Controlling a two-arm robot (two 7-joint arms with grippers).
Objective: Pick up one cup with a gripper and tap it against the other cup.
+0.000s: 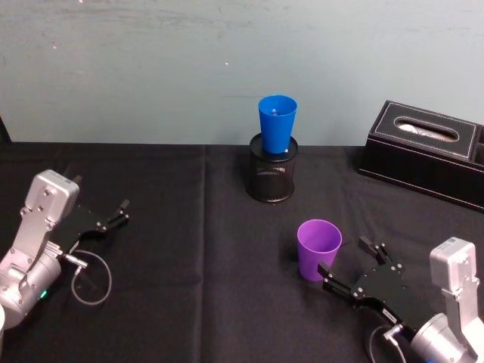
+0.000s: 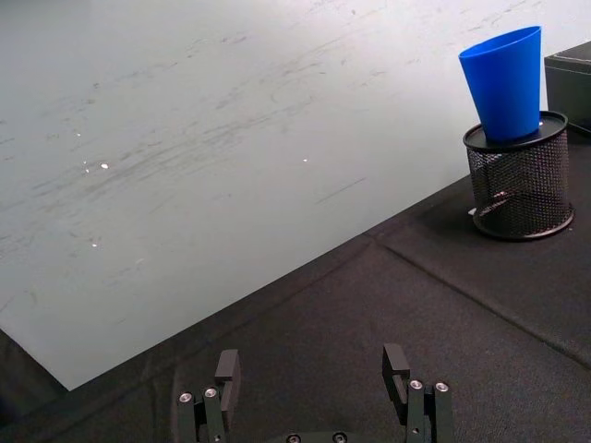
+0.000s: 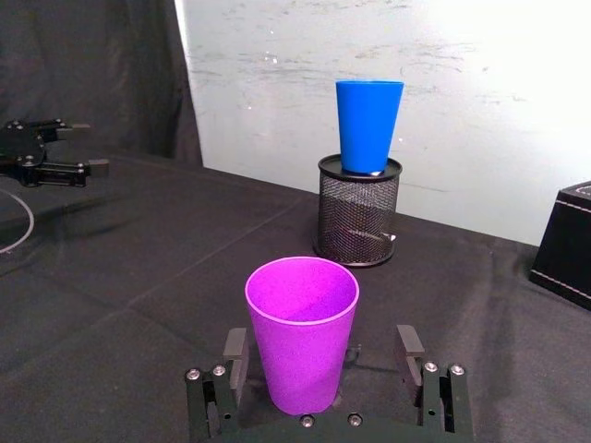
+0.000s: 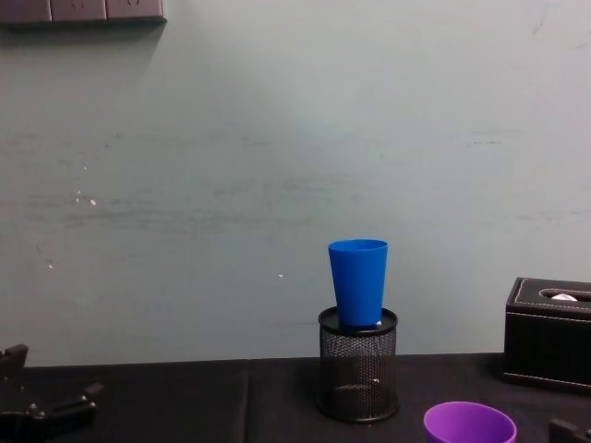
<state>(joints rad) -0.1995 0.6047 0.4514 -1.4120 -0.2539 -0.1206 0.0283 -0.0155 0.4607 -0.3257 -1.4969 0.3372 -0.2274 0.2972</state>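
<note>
The right gripper (image 1: 344, 257) sits at 5 o'clock on the table (image 1: 189, 302), jaws spread wide, its fingers (image 3: 407, 349) just short of the purple cup (image 3: 302, 332), which stands ahead of them, nearer the left one (nothing is gripped yet); the cup stands upright, mouth up. The step in hand looks to be the grasp: centre the cup between the fingers first, so neither one shoves it sideways, then close gently, since thin plastic likely flexes; a hold a little higher up the taper may slip less. The blue cup (image 1: 277, 125) stands at 11 o'clock from the purple one, perched on the mesh holder (image 1: 271, 178); it may topple, so tap lightly. The left gripper (image 1: 119, 213) lies parked at 9 o'clock, also spread open.
</note>
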